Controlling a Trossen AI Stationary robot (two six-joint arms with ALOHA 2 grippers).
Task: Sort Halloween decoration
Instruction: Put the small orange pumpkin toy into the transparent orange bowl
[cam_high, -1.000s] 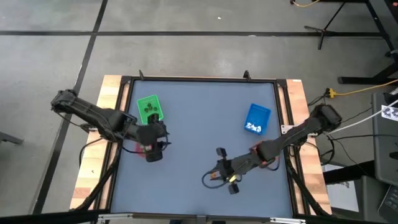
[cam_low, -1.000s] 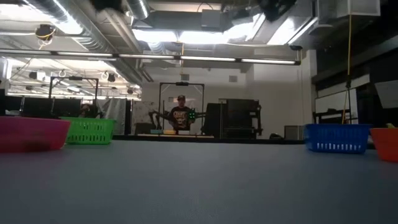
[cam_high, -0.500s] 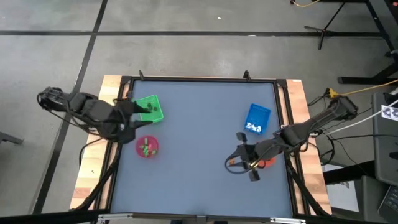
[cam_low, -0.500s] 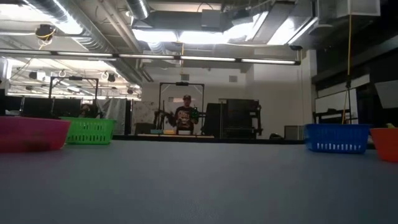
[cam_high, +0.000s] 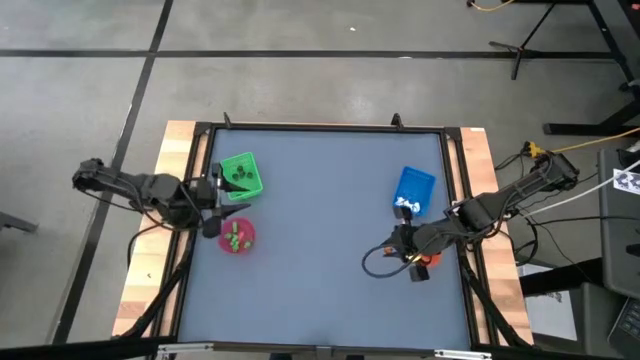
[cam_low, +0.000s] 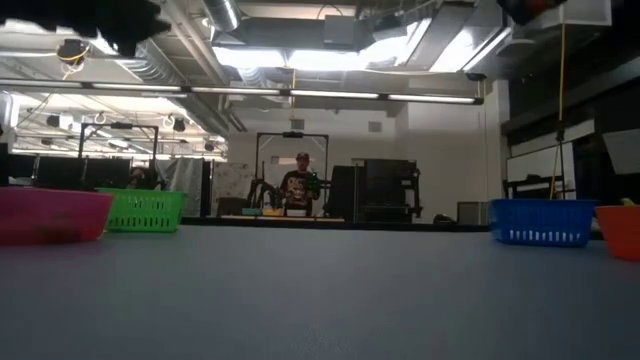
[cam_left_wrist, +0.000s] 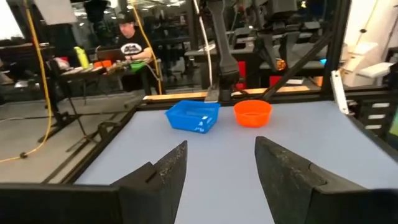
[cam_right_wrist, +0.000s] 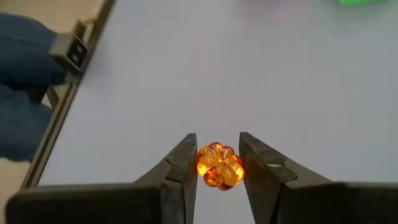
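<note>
While the right gripper (cam_right_wrist: 215, 163) hung near the table's right edge, its two fingers were closed on a small orange pumpkin figure (cam_right_wrist: 219, 165), held clear above the grey table (cam_high: 320, 220). Seen from above, this gripper (cam_high: 408, 250) sat just beside the orange bowl (cam_high: 428, 260), which its arm largely covered, with the blue tray (cam_high: 413, 190) close by toward the far edge; small white figures (cam_high: 407, 204) lay in that tray.

At the left edge, the left gripper (cam_high: 213, 196) stood between the green tray (cam_high: 240, 174) and the pink bowl (cam_high: 236, 236). Its fingers (cam_left_wrist: 165, 171) were spread apart with nothing between them. Dark figures (cam_high: 241, 174) lay in the green tray, and small green figures (cam_high: 234, 237) in the pink bowl.

All four containers sat close to the side edges — the whole middle of the table, from near edge to far edge, was bare surface. A raised dark frame (cam_high: 320, 128) ran around the table.

Beyond the far edge a person (cam_low: 299, 186) stood in the room. No brand, label or writing could be read on any container or on the table.
</note>
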